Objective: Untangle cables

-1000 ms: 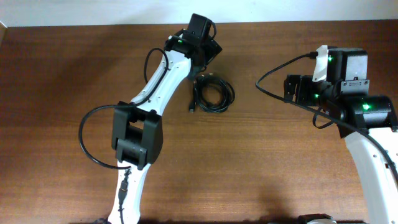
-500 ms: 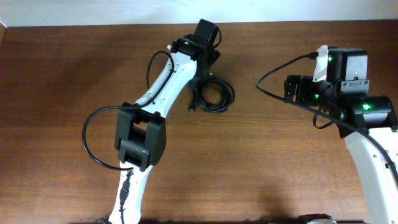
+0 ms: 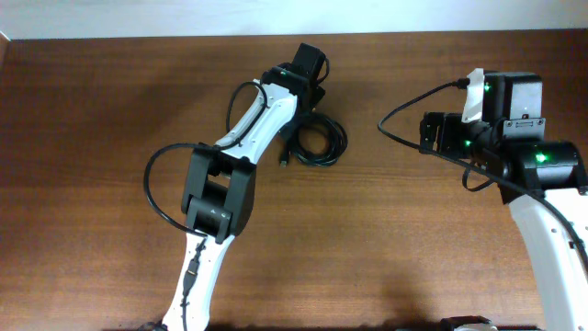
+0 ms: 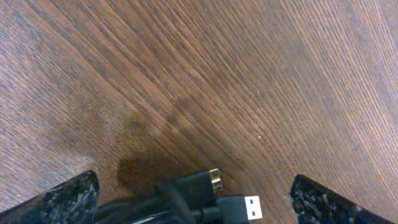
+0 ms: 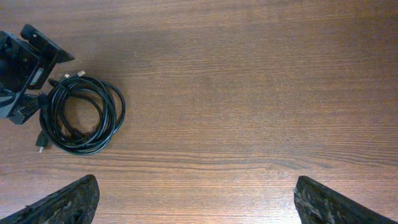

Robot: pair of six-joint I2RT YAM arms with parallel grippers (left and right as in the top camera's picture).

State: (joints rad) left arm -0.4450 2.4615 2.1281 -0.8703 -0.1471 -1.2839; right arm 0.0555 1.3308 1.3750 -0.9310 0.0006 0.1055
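Note:
The cables [image 3: 317,142] lie as one coil of thin black cord on the wooden table [image 3: 110,138], one loose end trailing at the coil's left. My left gripper [image 3: 308,96] is open over the coil's far left edge. In the left wrist view the open gripper [image 4: 199,206] straddles two plugs: a gold-tipped one [image 4: 200,183] and a USB-A plug [image 4: 245,208]. It holds nothing. My right gripper [image 3: 432,131] is open and empty, well to the right of the coil. In the right wrist view [image 5: 199,205] the coil [image 5: 81,115] shows at far left.
The left arm's white links [image 3: 253,124] and black elbow [image 3: 216,193] run from the front edge up to the coil. The right arm's base [image 3: 537,165] stands at the right. The table's far edge [image 3: 184,37] lies just behind the left gripper.
The left arm has swung right, its elbow shifting right, and its gripper has come in over the coil's far edge. The coil and the right arm have not moved.

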